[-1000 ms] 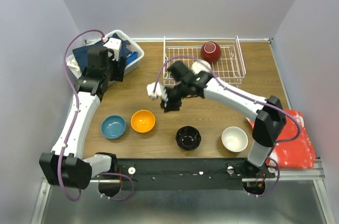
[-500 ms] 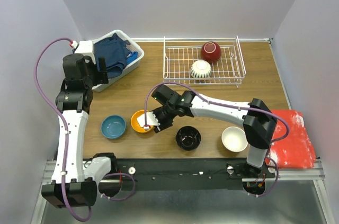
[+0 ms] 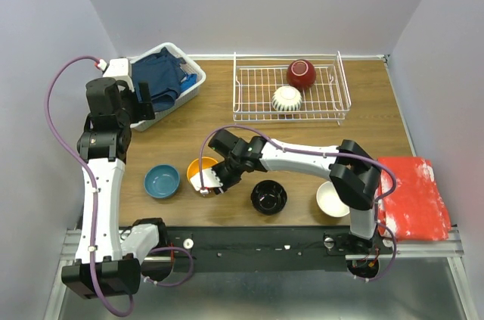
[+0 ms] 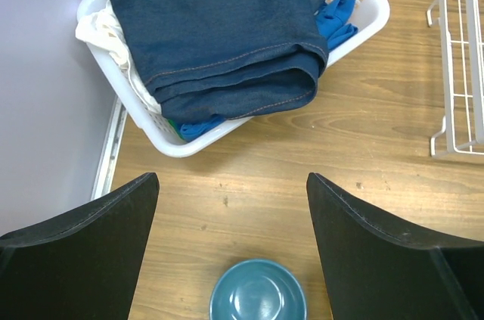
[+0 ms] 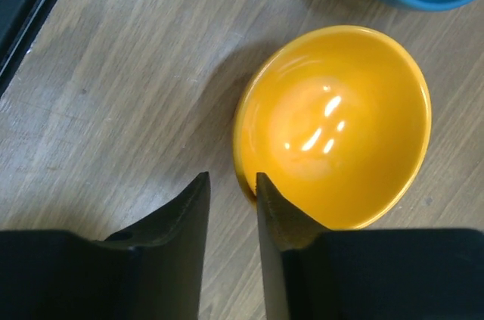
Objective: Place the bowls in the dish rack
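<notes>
The orange bowl [image 3: 197, 168] [image 5: 333, 123] sits upright on the table, front left of centre. My right gripper [image 3: 209, 184] [image 5: 232, 176] is down at its near rim, jaws narrowly open: one finger inside the bowl, the other outside with a small gap to the rim. A blue bowl [image 3: 162, 181] [image 4: 258, 291] lies left of it, below my left gripper [image 3: 134, 108] [image 4: 232, 176], which hangs wide open and empty. A black bowl [image 3: 268, 197] and a white bowl [image 3: 330, 199] sit along the front. The dish rack [image 3: 253, 85] holds a maroon bowl [image 3: 301, 73] and a white bowl [image 3: 286, 98].
A white plastic basket [image 3: 194, 80] [image 4: 174, 146] with dark blue cloth stands at the back left, close to the left arm. A red bag [image 3: 412, 199] lies at the right table edge. The rack's corner [image 4: 461, 55] shows at the right of the left wrist view.
My right arm moved down to the orange bowl, and its jaws narrowed around the rim. The left arm pulled back from the basket to the left.
</notes>
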Available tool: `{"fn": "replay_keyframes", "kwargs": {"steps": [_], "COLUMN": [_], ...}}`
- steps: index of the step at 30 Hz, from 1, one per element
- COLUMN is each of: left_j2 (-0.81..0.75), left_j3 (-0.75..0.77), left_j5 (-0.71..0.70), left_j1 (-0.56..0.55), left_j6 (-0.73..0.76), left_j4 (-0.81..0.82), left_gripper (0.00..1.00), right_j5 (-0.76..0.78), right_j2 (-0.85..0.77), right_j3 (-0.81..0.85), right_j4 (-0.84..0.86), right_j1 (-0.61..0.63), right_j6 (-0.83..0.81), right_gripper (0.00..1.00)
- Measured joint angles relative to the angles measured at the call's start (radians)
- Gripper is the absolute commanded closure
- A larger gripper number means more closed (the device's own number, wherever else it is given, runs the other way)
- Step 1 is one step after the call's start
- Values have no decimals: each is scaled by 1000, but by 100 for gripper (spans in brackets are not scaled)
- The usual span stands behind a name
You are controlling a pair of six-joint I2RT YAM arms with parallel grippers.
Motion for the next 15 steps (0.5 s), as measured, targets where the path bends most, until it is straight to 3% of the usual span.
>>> {"fn": "replay_keyframes", "kwargs": {"steps": [4, 7, 15], "left_j2": [4, 9, 71], "left_j3": [0, 0, 55], "left_j5": [13, 17, 52], "left_j1": [0, 0, 0], "left_j6": [-4, -3, 74], "left_j4": [0, 0, 13], "left_gripper": [12, 12, 13], "right_j5": [1, 2, 55], "right_j2": [4, 6, 2], "right_j3": [1, 8, 45], "right_j4": [13, 17, 4], "right_j1": [0, 0, -10], "right_j6": [-7, -9, 0], "right_gripper": [88, 97, 99]}}
